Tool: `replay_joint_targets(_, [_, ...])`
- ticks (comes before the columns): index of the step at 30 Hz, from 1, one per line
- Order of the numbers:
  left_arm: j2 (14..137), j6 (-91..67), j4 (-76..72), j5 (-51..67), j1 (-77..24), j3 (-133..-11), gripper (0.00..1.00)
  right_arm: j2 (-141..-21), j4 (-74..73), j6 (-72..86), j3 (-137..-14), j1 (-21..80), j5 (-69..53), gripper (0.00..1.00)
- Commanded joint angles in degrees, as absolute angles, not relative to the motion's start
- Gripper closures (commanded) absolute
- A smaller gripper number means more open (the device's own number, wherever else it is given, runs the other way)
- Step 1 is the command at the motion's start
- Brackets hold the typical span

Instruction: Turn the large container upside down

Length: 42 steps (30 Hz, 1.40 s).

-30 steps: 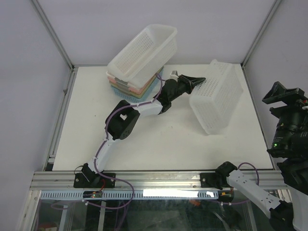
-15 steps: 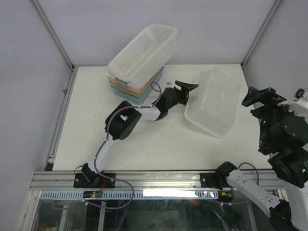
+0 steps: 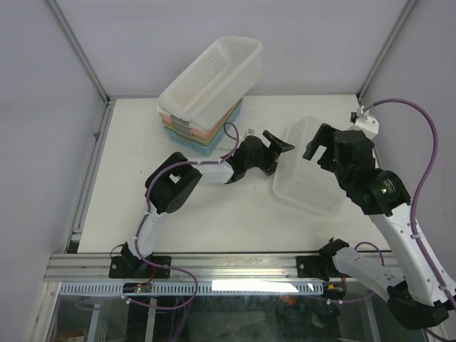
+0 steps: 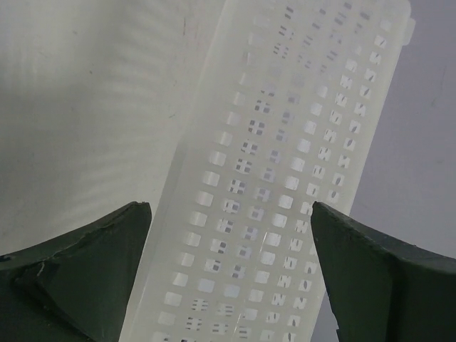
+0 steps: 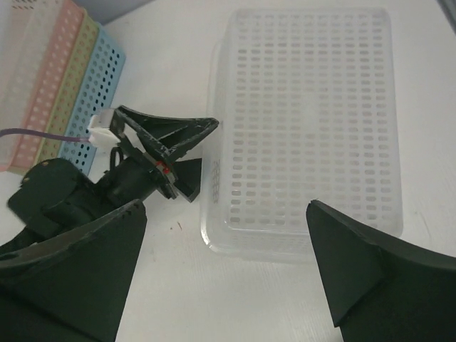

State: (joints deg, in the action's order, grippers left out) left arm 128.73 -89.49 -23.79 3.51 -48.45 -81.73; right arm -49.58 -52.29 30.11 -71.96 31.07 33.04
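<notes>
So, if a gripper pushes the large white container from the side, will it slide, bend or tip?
Probably light: the large container is thin, translucent plastic full of holes. Its walls may flex under a pinch. Lying low and broad on the smooth table, it would likely slide rather than tip.

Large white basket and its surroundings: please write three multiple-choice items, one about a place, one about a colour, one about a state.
1. The large white basket lies: A) on the table, right of the stack; B) on the stack; C) in the air.
2. The lowest basket of the stack is: A) red; B) blue; C) black.
3. The jaws of the left arm are: A) shut on the basket; B) shut, empty; C) open.
A: it rests flat on the table. B: blue shows at the stack's foot. C: they stand wide apart.
</notes>
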Motion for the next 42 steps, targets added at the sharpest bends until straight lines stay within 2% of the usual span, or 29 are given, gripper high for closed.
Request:
replay_joint_targets(1, [121.3, -79.9, -18.5, 4.5, -49.8, -81.6, 0.01, -52.0, -54.2, 32.8, -71.7, 20.1, 15.4, 0.01])
replay_joint_targets(4, [120.6, -74.3, -13.0, 4.5, -51.0, -82.2, 0.01, -53.8, -54.3, 32.2, -68.6, 9.4, 2.8, 0.01])
replay_joint_targets(8, [120.7, -70.1, -7.1, 6.7, -51.3, -82.5, 0.01, -54.4, -54.5, 31.4, -65.5, 1.1, -5.9, 0.01])
replay_joint_targets(15, [118.8, -57.8, -0.7, 5.4, -52.2, -82.7, 0.01, -53.3, -58.4, 29.3, -62.7, -0.9, -11.9, 0.01])
replay_joint_targets(26, [108.6, -39.0, 6.3, 1.3, -56.2, -76.5, 0.01, -47.4, -63.7, 34.5, -51.0, -0.8, -10.6, 0.01])
replay_joint_targets(30, [104.5, -34.9, 5.8, 2.5, -58.2, -71.6, 0.01, -44.7, -54.8, 38.6, -42.5, -0.9, -13.5, 0.01])
replay_joint_targets(35, [98.2, -33.1, 6.0, 2.4, -59.1, -64.3, 0.01, -47.3, -34.1, 43.3, -35.7, -1.0, -14.3, 0.01])
replay_joint_targets(42, [91.5, -29.6, 10.4, 1.3, -59.2, -60.6, 0.01, -66.1, -18.3, 42.9, -44.9, -4.9, -4.4, 0.01])
